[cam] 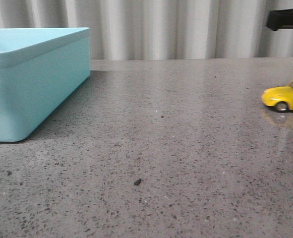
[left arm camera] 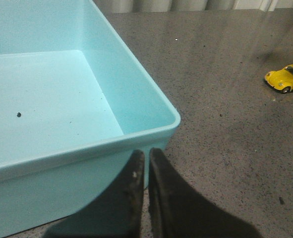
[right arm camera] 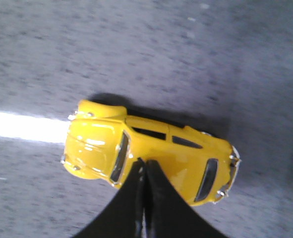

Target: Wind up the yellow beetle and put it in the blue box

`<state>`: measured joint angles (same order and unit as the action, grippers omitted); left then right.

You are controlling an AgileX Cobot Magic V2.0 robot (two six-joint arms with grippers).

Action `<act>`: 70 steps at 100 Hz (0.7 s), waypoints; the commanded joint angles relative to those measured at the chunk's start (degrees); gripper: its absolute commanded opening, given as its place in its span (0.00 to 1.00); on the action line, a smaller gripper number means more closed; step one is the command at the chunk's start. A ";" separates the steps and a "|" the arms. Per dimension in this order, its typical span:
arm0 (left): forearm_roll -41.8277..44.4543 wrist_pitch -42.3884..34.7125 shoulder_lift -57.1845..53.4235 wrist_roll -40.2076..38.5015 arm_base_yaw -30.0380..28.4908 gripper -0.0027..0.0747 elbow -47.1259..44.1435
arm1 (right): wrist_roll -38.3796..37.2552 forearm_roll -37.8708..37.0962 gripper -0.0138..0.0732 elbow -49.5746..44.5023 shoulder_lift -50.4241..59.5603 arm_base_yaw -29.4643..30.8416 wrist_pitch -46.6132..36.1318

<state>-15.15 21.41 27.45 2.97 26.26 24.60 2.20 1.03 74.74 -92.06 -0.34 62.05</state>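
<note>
The yellow beetle (cam: 286, 97) stands on its wheels at the table's far right edge; it also shows small in the left wrist view (left arm camera: 286, 79). My right gripper (right arm camera: 145, 166) is shut, its tips pressed together directly over the beetle's roof (right arm camera: 151, 144), holding nothing. In the front view only a black piece of the right arm (cam: 285, 19) shows above the car. The blue box (cam: 34, 79) stands at the far left, empty apart from a dark speck. My left gripper (left arm camera: 146, 156) is shut and empty, just outside the box's near corner (left arm camera: 156, 131).
The grey speckled tabletop (cam: 161, 163) lies between box and car, with a small dark crumb (cam: 137, 182) near the front. A pale curtain (cam: 186, 29) hangs behind the table.
</note>
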 commanded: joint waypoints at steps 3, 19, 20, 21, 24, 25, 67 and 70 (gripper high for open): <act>-0.49 -4.56 0.59 -0.24 0.52 0.01 1.92 | -0.63 -6.43 0.09 0.16 -0.20 2.54 1.37; -0.49 -4.56 0.59 -0.24 0.52 0.01 1.92 | -0.95 -8.60 0.09 0.16 -0.20 5.97 1.89; -0.49 -4.56 0.59 -0.24 0.52 0.01 1.92 | -0.95 -8.60 0.09 0.16 -0.20 6.16 1.89; -0.49 -4.56 0.59 -0.24 0.52 0.01 1.92 | -0.95 -8.60 0.09 0.16 -0.20 6.23 1.89; -0.49 -4.65 0.59 -0.24 0.52 0.01 1.92 | -0.95 -8.60 0.09 0.16 -0.20 6.33 1.89; -0.49 -4.65 0.59 -0.24 0.52 0.01 1.92 | -0.95 -8.60 0.09 0.16 -0.20 6.44 1.89; -0.49 -6.70 0.59 -0.24 0.52 0.01 1.92 | -1.68 -7.52 0.09 0.90 5.61 4.48 -4.83; -0.49 -6.70 0.59 -0.24 0.52 0.01 1.92 | -1.68 -7.25 0.09 0.90 7.22 3.86 -5.47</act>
<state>-15.15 19.36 27.45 2.97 26.26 24.60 0.41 -5.94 74.39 -90.16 4.79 60.63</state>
